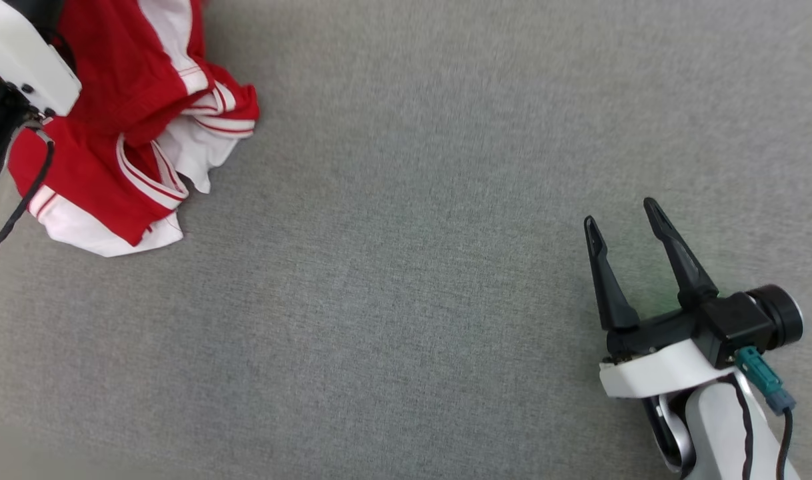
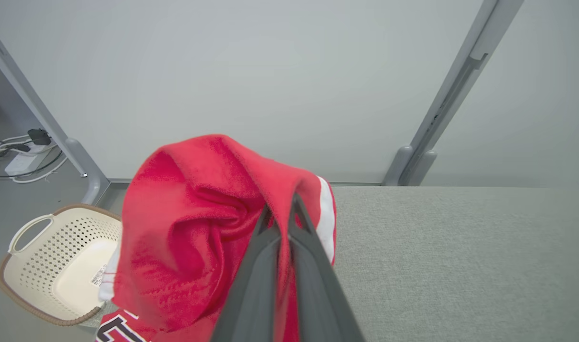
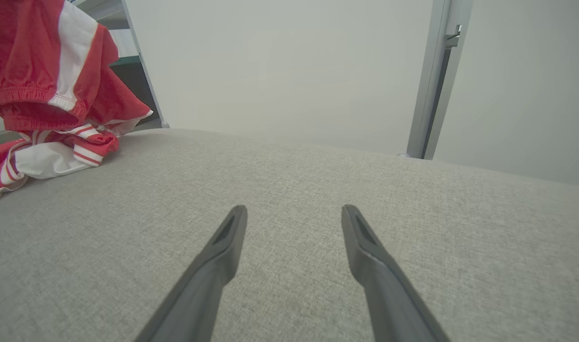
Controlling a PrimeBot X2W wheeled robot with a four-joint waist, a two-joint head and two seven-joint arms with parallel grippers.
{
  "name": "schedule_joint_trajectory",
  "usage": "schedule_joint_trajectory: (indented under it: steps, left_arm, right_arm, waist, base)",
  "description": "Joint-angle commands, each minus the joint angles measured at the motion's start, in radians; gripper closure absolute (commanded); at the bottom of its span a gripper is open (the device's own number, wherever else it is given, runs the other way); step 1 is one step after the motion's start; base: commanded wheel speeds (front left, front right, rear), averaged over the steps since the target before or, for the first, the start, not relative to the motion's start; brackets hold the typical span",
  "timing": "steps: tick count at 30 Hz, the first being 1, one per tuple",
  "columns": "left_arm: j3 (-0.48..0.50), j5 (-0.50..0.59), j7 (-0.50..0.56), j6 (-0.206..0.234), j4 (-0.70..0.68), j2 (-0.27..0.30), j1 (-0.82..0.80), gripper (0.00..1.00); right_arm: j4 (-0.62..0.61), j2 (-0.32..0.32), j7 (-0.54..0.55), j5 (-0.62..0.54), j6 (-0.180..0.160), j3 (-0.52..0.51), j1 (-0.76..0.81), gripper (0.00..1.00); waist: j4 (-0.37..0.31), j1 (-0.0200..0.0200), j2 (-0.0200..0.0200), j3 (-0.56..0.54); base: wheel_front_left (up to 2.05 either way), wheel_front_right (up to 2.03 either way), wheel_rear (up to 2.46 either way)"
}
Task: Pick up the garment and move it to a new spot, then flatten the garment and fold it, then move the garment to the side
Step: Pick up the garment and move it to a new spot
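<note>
Across the grey table, at its far left, the red-and-white garment is lying crumpled, one part hanging raised. The left gripper is pinching a red fold, jaws closed on the cloth. The right gripper is hovering near right, spread wide and empty. Soft, light cloth is probably going to sag and drape, so a banded hem is looking like the firmer hold.

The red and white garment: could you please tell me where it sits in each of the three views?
Head view: garment at upper left, on the grey surface.
Left wrist view: garment lower centre-left, pinched in the shut left gripper.
Right wrist view: garment upper left, part raised, part lying on the grey surface.
Shared landmark: the grey surface, in all three.
</note>
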Motion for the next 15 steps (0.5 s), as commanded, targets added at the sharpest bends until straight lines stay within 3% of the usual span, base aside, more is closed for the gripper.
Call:
schedule_joint_trajectory:
  steps: [1, 8, 15]
  left_arm:
    - [-0.044, -0.021, -0.017, -0.001, -0.041, 0.029, 0.009, 1.0]
    - [-0.207, -0.063, -0.017, -0.001, -0.208, 0.105, -0.008, 1.0]
    - [-0.367, -0.092, 0.004, -0.001, -0.357, 0.156, -0.033, 1.0]
  right_arm:
    - [0.002, 0.006, 0.0, 0.016, 0.0, 0.0, 0.025, 0.0]
    - [-0.006, 0.027, 0.0, 0.061, 0.0, -0.02, 0.1, 0.0]
    - [-0.032, 0.034, 0.0, 0.113, 0.0, -0.029, 0.168, 0.0]
  waist:
    - [-0.024, 0.0, 0.0, -0.114]
    - [-0.094, 0.0, 0.0, -0.247]
    - [-0.228, 0.0, 0.0, -0.337]
  base:
    - [0.0, 0.0, 0.0]
    - [0.0, 0.0, 0.0]
    - [0.0, 0.0, 0.0]
